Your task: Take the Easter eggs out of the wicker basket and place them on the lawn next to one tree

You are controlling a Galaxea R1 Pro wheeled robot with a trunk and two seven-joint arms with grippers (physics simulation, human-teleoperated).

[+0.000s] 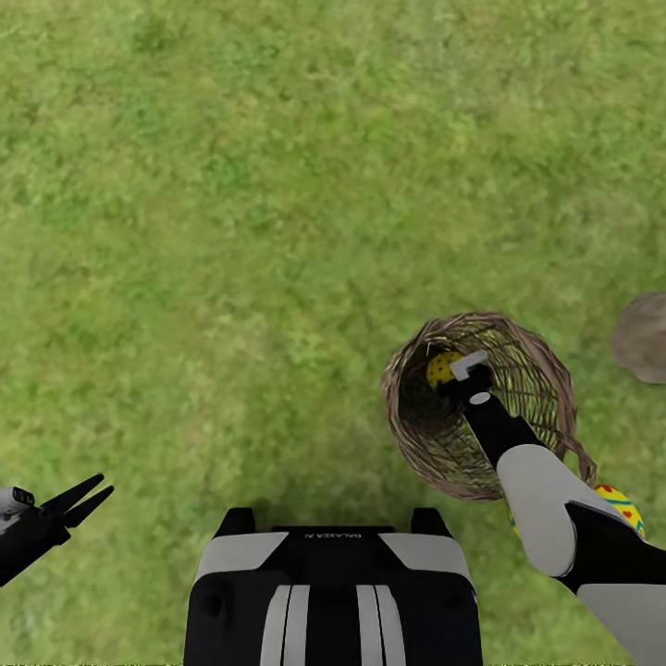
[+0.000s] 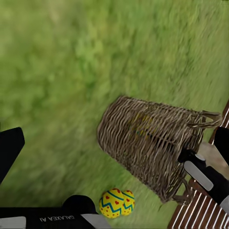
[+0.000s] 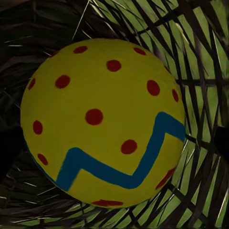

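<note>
Inside basket one egg, outside two.

Mottled green lawn. Resting on it: wicker basket at four o'clock; two Easter eggs touching, just beside the basket; grey-brown rock at three o'clock.

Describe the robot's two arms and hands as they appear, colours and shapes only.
The right arm has a pale grey rounded forearm shell between black segments, narrowing to a slim black wrist with a small white disc and a light grey bracket near the right hand. The left hand is black, with two thin tapering pointed fingers and a small grey fitting behind.
</note>
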